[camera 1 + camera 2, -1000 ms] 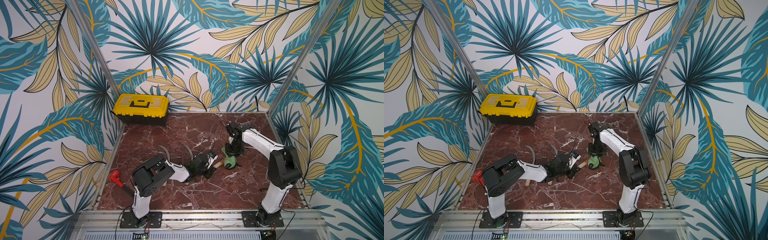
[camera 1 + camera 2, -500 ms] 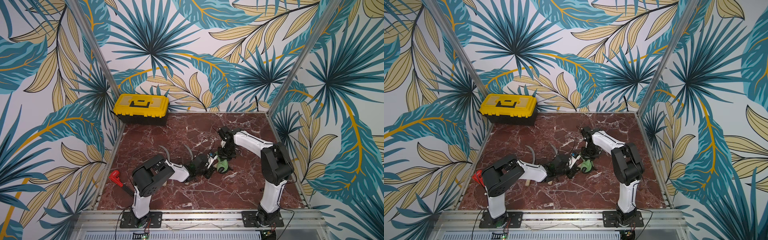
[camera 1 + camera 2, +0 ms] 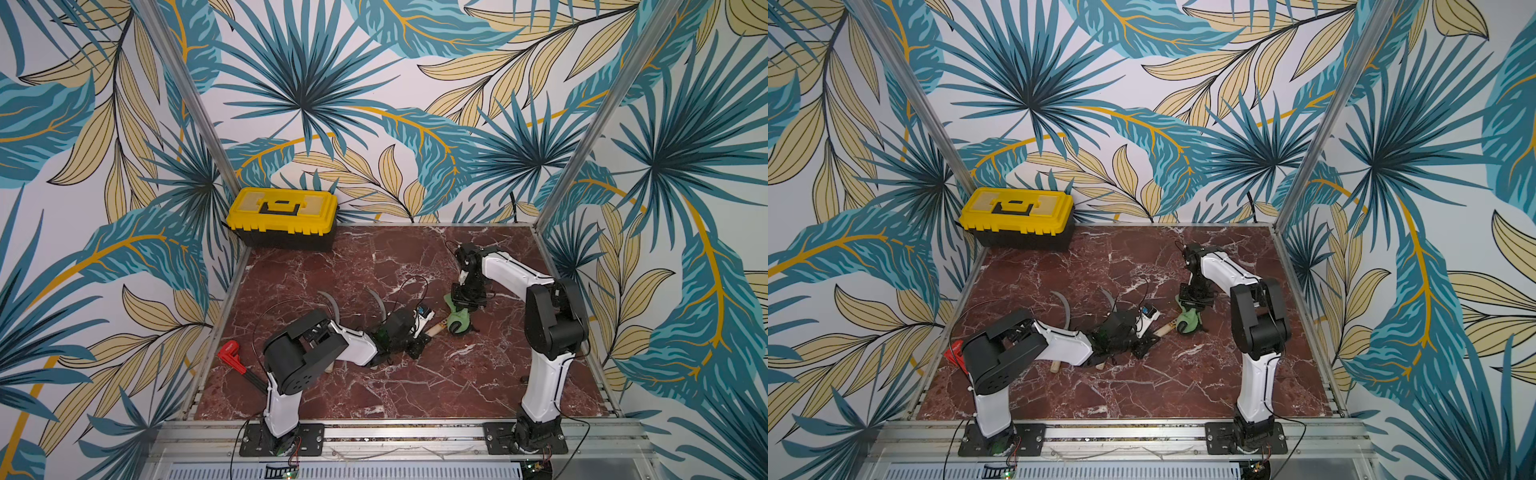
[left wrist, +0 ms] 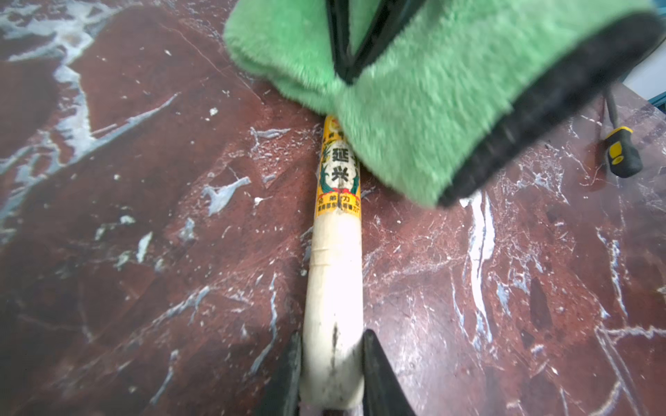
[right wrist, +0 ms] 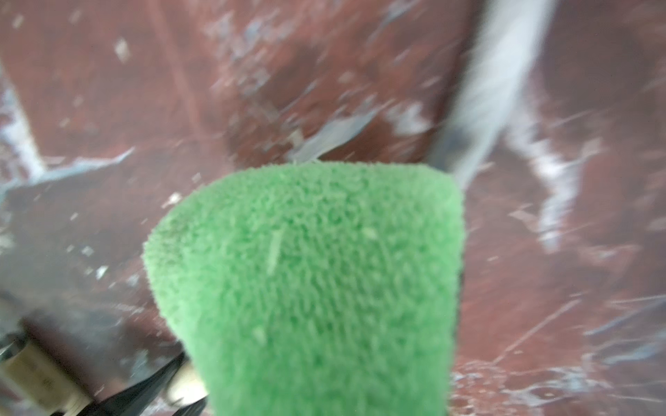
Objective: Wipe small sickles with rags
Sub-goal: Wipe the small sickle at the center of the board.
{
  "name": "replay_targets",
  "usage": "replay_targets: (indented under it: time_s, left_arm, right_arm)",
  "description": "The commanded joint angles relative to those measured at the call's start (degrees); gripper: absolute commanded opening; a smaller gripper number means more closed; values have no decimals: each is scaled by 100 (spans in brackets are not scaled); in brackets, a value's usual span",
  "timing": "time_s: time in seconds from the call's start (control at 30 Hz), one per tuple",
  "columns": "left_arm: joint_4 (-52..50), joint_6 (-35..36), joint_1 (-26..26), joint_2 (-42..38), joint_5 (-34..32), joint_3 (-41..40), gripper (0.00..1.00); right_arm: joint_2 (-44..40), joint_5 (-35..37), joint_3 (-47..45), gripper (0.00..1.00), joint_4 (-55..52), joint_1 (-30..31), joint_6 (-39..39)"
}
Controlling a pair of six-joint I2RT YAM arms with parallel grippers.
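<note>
Clenches left jaws on the butt end of a small sickle [image 4: 333,288], one jaw on each side of its pale wooden handle. Pinches right jaws into the top of the green fuzzy rag [image 4: 414,108], grasping it from above. Holds the handle flat on the red marble counter [image 3: 374,390], a little right of its middle, pointing toward the right edge. Lays the rag over the handle's far end, covering part of the orange label [image 4: 338,173] and hiding the blade from the left wrist view. Fills the middle of the right wrist view with the rag, with a pale grey streak beyond it too blurred to name.

Shows, in both top views, a second small sickle [image 3: 331,302] and a third small sickle [image 3: 380,300] left of the counter's middle, curved grey blades toward the far edge, handles partly under the left arm. Shows a yellow toolbox [image 3: 282,218] in the far left corner and a red-handled tool [image 3: 232,357] at the left edge. Shows a yellow-and-black tool handle [image 4: 620,155] on the counter near the rag.
</note>
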Motion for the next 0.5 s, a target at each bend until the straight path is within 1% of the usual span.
replay_targets:
  time_s: [0.0,0.07,0.17,0.23,0.4,0.47]
  left_arm:
    - [-327,-117,30,-145,-27,-209,0]
    - [-335,-135,36,-223,-121,-251,1]
    - [-358,-118,44,-334,-144,-300,16]
    - [-363,-118,44,-383,-120,-313,24]
    - [-377,-125,53,-464,-78,-276,39]
    - [-565,-92,53,-448,-51,-141,41]
  right_arm:
    - [6,175,62,19,-154,21,-203]
    - [-197,25,-9,19,-135,21,-191]
    - [-612,-93,-258,19,-63,21,-133]
    - [-927,-106,-459,19,-19,20,-73]
    - [-1650,-189,-960,20,83,21,31]
    - [-1890,-172,-1148,21,106,21,47]
